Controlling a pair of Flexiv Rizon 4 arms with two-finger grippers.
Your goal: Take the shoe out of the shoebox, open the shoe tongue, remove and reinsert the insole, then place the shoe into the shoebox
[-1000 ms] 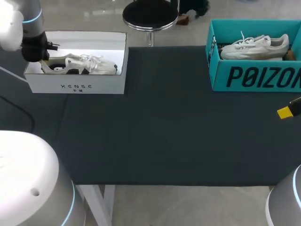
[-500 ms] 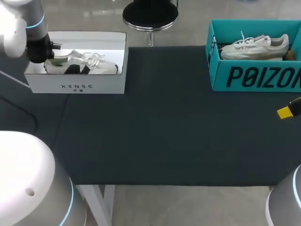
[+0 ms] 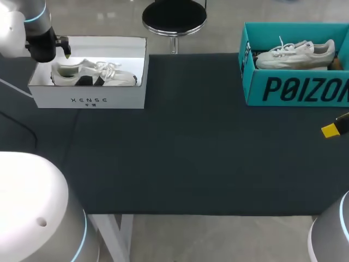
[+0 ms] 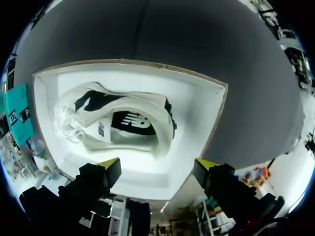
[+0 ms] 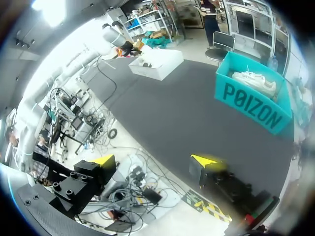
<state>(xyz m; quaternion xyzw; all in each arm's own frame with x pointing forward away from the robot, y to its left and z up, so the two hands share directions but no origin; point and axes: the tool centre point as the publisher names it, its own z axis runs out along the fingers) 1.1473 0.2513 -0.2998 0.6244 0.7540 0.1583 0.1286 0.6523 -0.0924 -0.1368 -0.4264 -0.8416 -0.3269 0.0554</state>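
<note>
Left fingers [image 4: 109, 168] rose above the shoe [image 4: 123, 123] in the white box [image 4: 197, 101] | left spread, empty | right fingers [image 5: 104, 161] spread, empty

Dark tabletop [image 3: 191, 158] here, and two boxes sit on it: a white shoebox [image 3: 90, 100] far left, a teal shoebox [image 3: 297, 90] far right, well apart.
</note>
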